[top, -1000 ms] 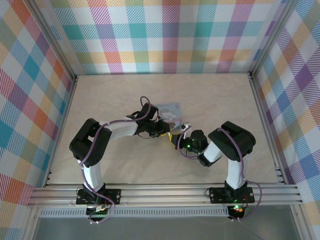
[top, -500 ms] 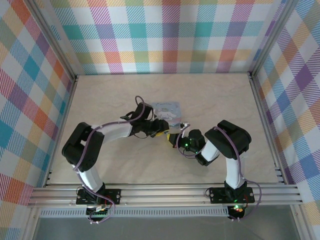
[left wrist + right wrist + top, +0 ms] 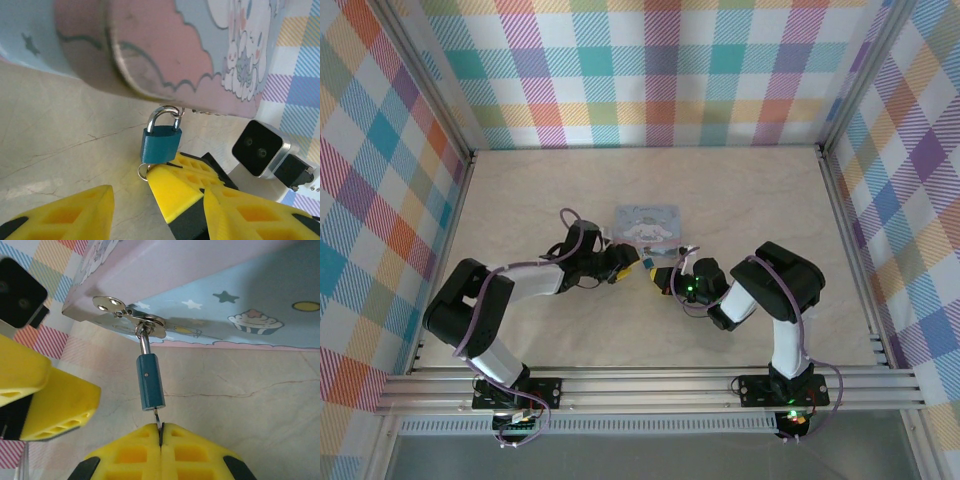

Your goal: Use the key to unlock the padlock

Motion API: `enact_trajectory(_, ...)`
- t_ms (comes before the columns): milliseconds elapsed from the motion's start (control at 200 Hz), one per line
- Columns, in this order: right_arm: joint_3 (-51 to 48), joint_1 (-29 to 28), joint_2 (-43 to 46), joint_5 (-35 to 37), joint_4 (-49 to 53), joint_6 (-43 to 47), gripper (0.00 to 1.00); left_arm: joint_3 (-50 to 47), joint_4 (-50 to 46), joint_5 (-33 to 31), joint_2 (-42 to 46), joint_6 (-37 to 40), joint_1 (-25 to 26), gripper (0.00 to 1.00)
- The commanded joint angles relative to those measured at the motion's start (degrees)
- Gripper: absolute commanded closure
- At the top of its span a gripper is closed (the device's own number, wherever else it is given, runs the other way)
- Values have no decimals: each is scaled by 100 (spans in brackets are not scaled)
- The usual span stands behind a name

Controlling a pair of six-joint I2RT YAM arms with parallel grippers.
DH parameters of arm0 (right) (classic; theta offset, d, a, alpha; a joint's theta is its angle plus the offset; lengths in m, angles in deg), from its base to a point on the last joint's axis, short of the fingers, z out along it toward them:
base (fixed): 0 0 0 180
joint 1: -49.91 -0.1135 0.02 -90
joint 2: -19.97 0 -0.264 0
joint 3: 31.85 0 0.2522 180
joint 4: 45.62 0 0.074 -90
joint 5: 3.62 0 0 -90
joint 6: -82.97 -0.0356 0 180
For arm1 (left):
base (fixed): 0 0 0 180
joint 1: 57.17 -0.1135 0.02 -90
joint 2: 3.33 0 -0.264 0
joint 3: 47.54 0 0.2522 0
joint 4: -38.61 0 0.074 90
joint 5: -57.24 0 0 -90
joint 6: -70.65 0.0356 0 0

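The small blue padlock (image 3: 161,145) hangs by its silvery shackle from the metal hasp (image 3: 145,325) of a pale blue cartoon tin (image 3: 648,220). In the right wrist view the padlock (image 3: 150,382) points down at my right gripper (image 3: 161,432), which is shut on the key (image 3: 158,421). The key's blade is in the lock's underside, and its ring (image 3: 142,171) shows beside the lock. My left gripper (image 3: 157,196) is open just in front of the padlock, touching nothing. From above, the left gripper (image 3: 623,272) and the right gripper (image 3: 658,276) meet at the padlock (image 3: 647,262).
The tin (image 3: 225,290) lies on the beige tabletop (image 3: 750,190), ringed by checked walls (image 3: 650,70) and aluminium rails (image 3: 640,385). One finger of the left gripper (image 3: 50,400) sits close to the left of the padlock.
The left arm has dropped and drawn back to the left, taking its gripper off the tin's front. The tin's lid now shows fully. The right gripper has edged slightly left.
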Motion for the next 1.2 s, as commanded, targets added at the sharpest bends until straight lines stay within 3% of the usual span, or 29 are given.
enact_trajectory(0, 38, -39, 198, -28, -31, -423, 100, -89, 833, 67, -110, -403, -30, 51)
enact_trajectory(1195, 134, -207, 424, -55, 112, -866, 100, 248, 1687, 50, -1201, -804, 298, 61)
